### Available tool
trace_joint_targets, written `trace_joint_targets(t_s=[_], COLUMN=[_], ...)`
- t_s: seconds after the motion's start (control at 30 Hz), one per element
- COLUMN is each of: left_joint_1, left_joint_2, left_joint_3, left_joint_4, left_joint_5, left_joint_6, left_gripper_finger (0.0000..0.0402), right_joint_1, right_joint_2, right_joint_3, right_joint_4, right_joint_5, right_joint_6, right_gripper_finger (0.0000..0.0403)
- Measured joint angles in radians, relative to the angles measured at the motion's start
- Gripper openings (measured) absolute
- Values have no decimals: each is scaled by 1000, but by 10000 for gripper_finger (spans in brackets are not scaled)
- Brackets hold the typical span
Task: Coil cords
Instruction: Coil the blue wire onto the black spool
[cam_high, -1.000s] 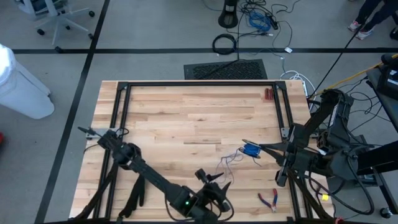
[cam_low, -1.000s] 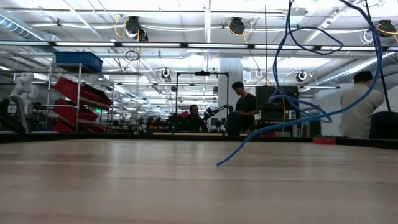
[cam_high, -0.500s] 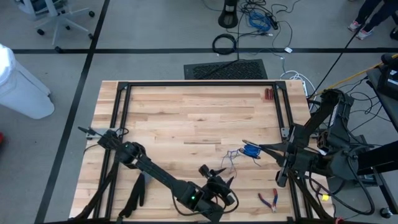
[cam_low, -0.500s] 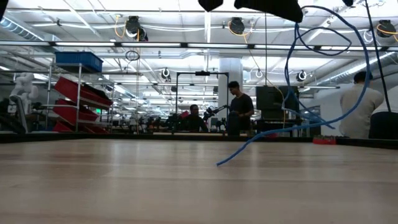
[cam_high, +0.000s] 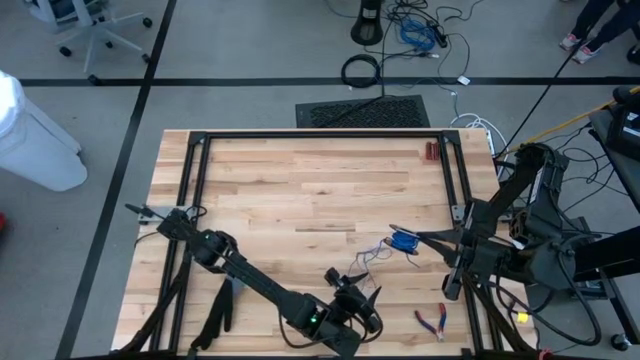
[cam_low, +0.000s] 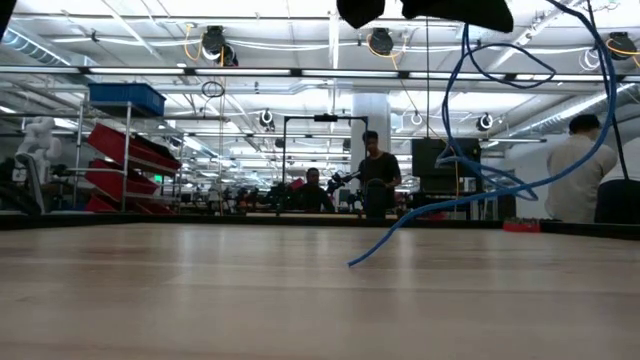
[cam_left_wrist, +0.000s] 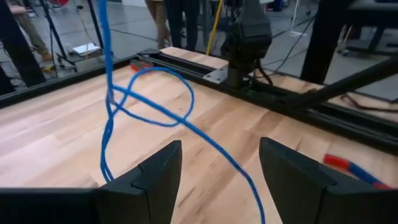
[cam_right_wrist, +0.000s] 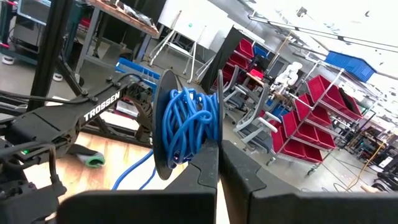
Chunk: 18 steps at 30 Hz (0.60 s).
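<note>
Blue cord (cam_right_wrist: 186, 127) showing wound on a spool, right claw (cam_right_wrist: 217, 163) pinching it; left claw (cam_left_wrist: 219, 165) gaping wide over the wooden tabletop (cam_left_wrist: 62, 134).

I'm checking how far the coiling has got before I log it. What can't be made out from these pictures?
- Where the blue cord ends: the left wrist view's edges cut it off.
- Left gripper: high view too small to show whether it touches the cord.
- Pliers: small, detail unreadable.
</note>
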Motion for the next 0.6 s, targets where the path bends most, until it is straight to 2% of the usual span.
trace_joint_targets(t_s=[0.13, 0.23, 0.33, 0.47, 0.6], left_joint_1=[25, 43, 55, 50, 13], left_joint_2=[0, 0, 0, 0, -1], left_joint_3=[0, 0, 0, 0, 0], left_joint_4=[4, 6, 6, 4, -37], left_joint_5=[0, 0, 19, 24, 2], left_joint_6=[2, 9, 35, 128, 214], left_gripper_finger=[218, 196, 138, 26, 9], right_joint_1=[0, 0, 0, 0, 0], right_joint_2=[0, 0, 0, 0, 0], right_joint_3=[0, 0, 0, 0, 0], right_joint_4=[0, 0, 0, 0, 0], right_joint_5=[0, 0, 0, 0, 19], right_joint_6=[0, 0, -2, -5, -8], right_gripper_finger=[0, 0, 0, 0, 0])
